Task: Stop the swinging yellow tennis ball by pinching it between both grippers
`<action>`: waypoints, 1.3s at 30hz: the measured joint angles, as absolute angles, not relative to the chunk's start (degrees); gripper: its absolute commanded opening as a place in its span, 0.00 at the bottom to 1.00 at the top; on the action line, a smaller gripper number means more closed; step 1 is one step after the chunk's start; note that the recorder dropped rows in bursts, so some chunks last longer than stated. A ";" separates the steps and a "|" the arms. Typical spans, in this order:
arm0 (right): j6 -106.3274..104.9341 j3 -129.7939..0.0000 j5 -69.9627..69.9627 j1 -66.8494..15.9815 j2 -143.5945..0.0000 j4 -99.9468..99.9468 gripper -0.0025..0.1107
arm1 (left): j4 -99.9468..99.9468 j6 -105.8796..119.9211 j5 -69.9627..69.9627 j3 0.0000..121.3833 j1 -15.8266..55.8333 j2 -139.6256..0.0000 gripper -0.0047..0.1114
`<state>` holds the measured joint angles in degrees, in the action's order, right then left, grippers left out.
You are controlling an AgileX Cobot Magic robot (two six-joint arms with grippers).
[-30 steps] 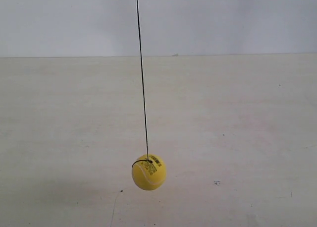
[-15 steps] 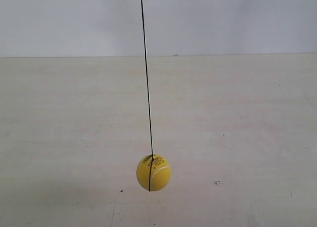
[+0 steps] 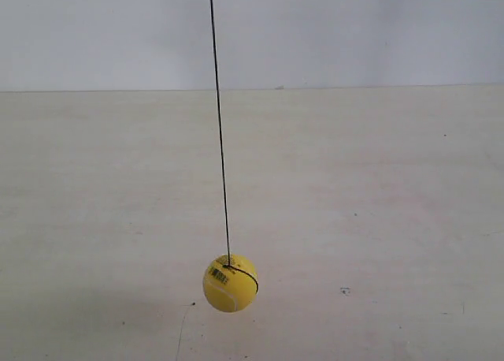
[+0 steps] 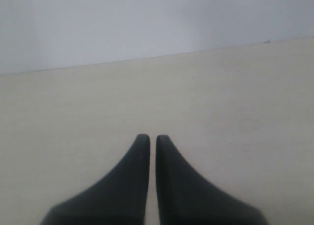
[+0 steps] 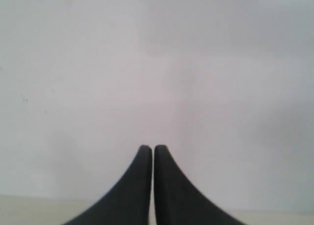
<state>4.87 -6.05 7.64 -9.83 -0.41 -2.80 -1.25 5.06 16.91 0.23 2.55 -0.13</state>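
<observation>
The yellow tennis ball (image 3: 230, 283) hangs free on a thin dark string (image 3: 220, 140) just above the pale table, low and left of centre in the exterior view, its barcode sticker facing the camera. Neither arm shows in that view. My left gripper (image 4: 152, 137) is shut with only a hairline slit between its black tapered jaws, and nothing is held; it points across the table toward the wall. My right gripper (image 5: 153, 147) is likewise shut and empty, facing the blank wall. The ball appears in neither wrist view.
A pale wooden table (image 3: 378, 203) runs back to a plain white wall (image 3: 354, 30). A few small dark specks (image 3: 345, 291) mark the tabletop near the front.
The ball swung right and then back left, ending slightly lower and further left. It also spun, turning the barcode sticker toward the camera.
</observation>
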 measured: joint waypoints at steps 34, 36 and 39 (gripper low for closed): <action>-1.53 0.06 -14.74 -9.83 -0.41 3.20 0.02 | -1.25 5.06 16.91 0.23 2.55 -0.13 0.08; -1.51 0.03 -15.15 -9.83 -0.41 3.20 0.02 | -1.25 5.06 16.91 0.23 2.55 -0.13 0.08; -1.51 0.03 -15.66 -9.83 -0.31 3.20 0.02 | -1.25 5.06 16.91 0.23 2.55 -0.13 0.08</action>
<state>-1.51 0.03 -15.66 -9.83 -0.31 3.20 -1.25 5.06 16.91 0.23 2.55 -0.13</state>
